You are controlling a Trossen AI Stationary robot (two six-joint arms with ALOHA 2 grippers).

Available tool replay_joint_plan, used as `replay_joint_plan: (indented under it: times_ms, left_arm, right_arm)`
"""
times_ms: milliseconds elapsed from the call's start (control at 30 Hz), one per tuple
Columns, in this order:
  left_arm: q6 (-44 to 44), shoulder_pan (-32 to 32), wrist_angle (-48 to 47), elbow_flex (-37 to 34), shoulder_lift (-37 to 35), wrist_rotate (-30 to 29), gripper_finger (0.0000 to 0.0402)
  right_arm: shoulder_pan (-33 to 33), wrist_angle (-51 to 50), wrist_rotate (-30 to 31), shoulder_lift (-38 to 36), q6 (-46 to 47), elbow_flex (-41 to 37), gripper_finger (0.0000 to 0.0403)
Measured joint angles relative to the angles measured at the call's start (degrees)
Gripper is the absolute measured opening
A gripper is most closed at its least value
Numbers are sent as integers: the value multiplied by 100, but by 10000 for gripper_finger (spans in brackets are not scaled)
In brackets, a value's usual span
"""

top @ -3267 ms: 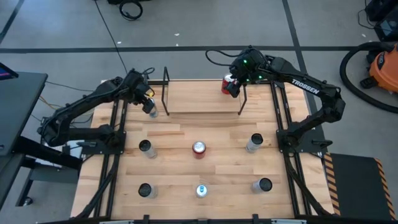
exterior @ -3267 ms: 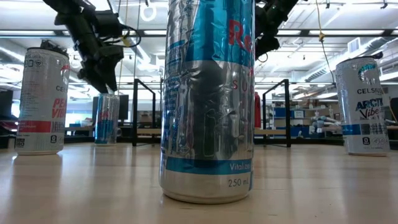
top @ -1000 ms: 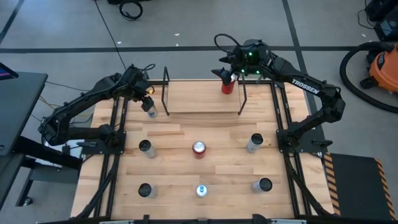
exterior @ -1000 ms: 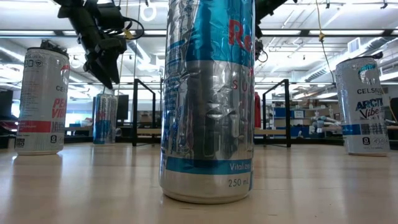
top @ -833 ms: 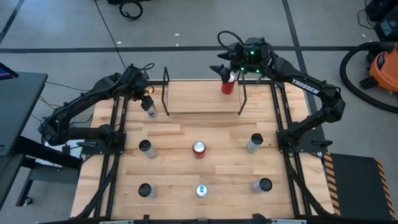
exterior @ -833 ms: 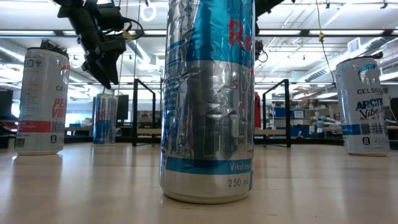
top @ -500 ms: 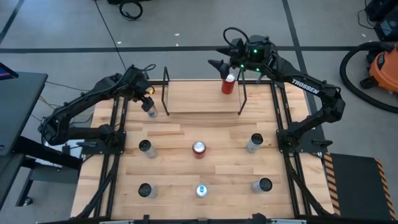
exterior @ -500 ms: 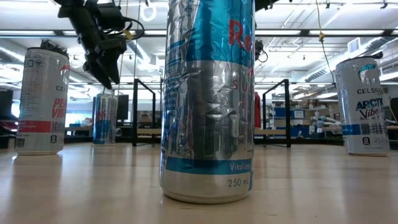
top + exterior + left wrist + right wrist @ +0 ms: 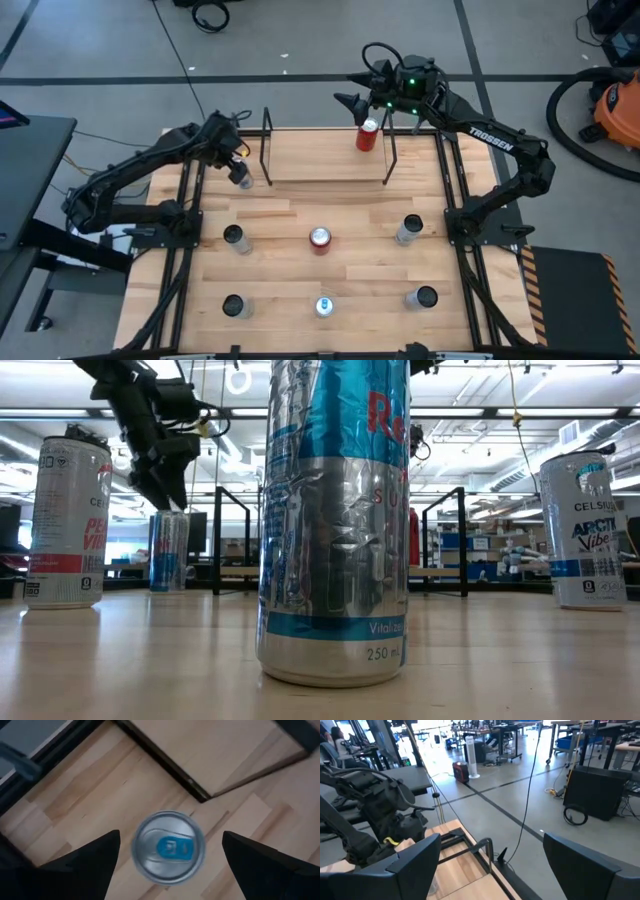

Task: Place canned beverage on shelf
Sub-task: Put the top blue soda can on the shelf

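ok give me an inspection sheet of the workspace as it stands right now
surface: butcher-block tabletop, no spills seen
job's things: shelf at the far edge; red can upright at its right end; blue-tabbed can stands on the tabletop just outside the shelf's left frame
clutter: six more cans in two rows on the near half, among them a red-topped one and one right against the low camera
grippers: left gripper open, over the blue-tabbed can, not gripping; right gripper open, raised beyond the red can, empty
cables: black cable looped on the right arm's wrist; more on the floor
surroundings: vacuum on the floor at right; lab benches behind
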Motion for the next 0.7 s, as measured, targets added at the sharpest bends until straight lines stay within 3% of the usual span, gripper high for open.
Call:
replay_joint_plan:
  times_ms: [700]
  left_arm:
    - [193, -102, 3, -2, 710, -61, 355]
  right_arm:
    - [1, -7, -2, 0, 0, 0, 361]
